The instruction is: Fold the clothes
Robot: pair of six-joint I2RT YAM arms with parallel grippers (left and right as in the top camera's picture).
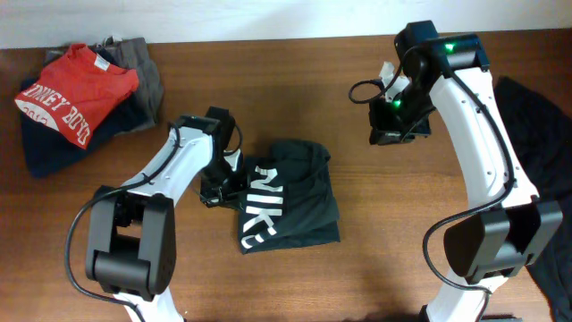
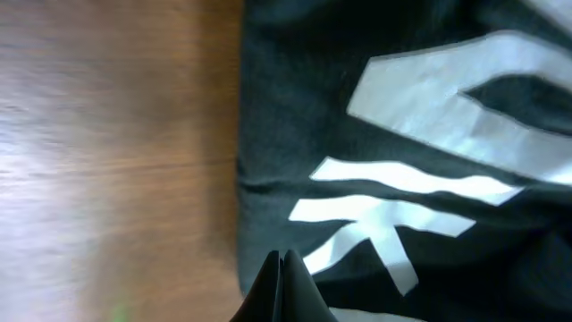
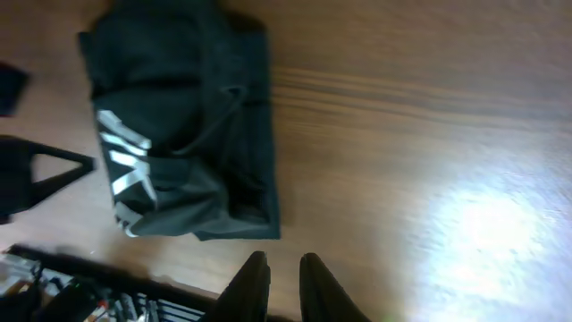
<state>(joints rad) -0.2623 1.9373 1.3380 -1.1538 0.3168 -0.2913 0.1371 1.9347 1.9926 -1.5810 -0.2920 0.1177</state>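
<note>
Your black T-shirt [image 1: 290,192] lies in the middle of the table [image 1: 402,241], already doubled into a compact block with the white lettering on top. It looks close to finished, though the far edge is rumpled and may want squaring.

Your left claw [image 2: 282,266] sits at the shirt's left edge with its tips pressed together. You can't tell from these views whether a fold of cloth is pinched between them.

Your right claw [image 3: 284,273] hangs well to the right and farther off, above bare wood. Its tips stand a little apart with nothing between them.

At the far left, a red shirt [image 1: 76,89] tops a stack with a grey piece [image 1: 147,72] and a navy one [image 1: 45,152], probably already done. Dark cloth [image 1: 536,107] at the right edge looks loose, so I'd judge at least that one is left.
</note>
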